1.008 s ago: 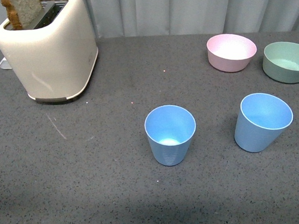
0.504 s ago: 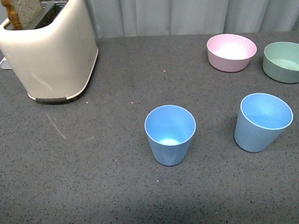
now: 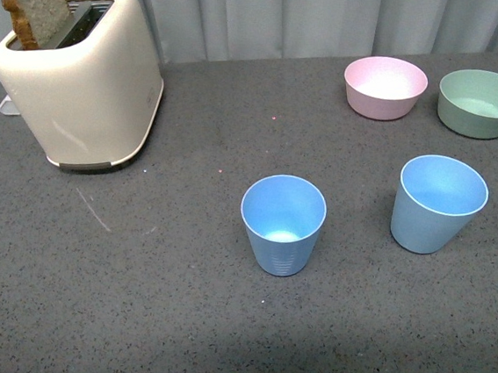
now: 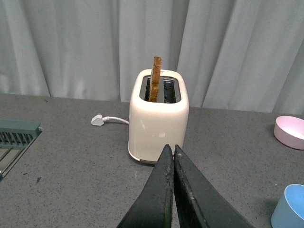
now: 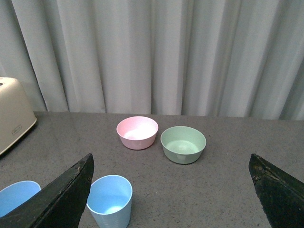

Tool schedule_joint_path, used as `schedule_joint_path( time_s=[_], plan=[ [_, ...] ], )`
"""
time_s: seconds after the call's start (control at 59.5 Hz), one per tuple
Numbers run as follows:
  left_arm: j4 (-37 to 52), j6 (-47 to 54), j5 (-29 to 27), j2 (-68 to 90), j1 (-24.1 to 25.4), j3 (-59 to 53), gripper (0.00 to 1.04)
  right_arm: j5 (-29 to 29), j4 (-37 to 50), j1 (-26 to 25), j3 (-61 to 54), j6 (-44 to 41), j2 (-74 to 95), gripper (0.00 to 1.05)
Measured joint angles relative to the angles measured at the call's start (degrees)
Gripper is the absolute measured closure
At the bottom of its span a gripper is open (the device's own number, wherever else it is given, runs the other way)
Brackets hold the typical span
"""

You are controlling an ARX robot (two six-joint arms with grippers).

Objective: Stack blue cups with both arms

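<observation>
Grey table (image 3: 110,297) bears 2 upright tumblers: blue cup (image 3: 284,224), second blue cup (image 3: 436,202) at its 3 o'clock, apart. Left gripper (image 4: 173,151) pinched together; right gripper (image 5: 171,159) spread wide.

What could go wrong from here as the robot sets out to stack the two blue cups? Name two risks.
1. The left gripper has its jaws shut; if it goes down like that, it may knock over the left light blue plastic tumbler rather than grip it.
2. The pink plastic bowl and green plastic bowl stand behind the right light blue plastic tumbler; the right gripper, jaws wide open, might bump them.
</observation>
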Motion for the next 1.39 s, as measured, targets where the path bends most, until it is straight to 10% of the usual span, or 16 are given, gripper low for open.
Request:
schedule_joint_path(
  time_s=[0.672,1.176,1.395],
  plan=[
    [-16.00,-0.02,0.11,-15.58,0.00,0.02,1.00,-0.02,0.00,0.00,0.00,0.00,0.00,0.10],
    [-16.02,0.04,0.11,-15.67,0.00,0.02,0.05,-0.66,0.15,-0.17,0.00,-0.70,0.04,0.10],
    [-16.02,0.13,0.11,-15.67,0.00,0.02,0.07,-3.67,11.76,-2.08,1.68,-12.48,18.10,0.10]
  ],
)
